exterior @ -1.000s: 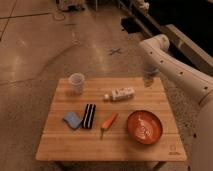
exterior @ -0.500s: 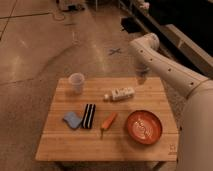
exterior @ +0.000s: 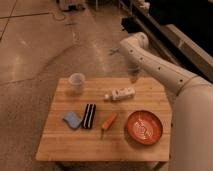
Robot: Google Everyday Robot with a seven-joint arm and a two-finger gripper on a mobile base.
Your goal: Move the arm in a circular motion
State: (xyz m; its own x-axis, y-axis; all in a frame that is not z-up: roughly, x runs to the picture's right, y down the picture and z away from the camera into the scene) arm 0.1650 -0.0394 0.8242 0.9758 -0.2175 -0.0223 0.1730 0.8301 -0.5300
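over the pale wooden table's far edge, the glossy white tubular arm's gripper has drifted left, so the circle seems underway; can't tell if it's open.

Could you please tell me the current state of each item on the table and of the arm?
arm: bent, reaching over the far edge of the table.
gripper: pointing down at the table's far edge.
white cup: upright.
white bottle: lying on its side.
blue sponge: lying flat.
black block: lying flat, beside the sponge.
carrot: lying flat.
red bowl: upright.
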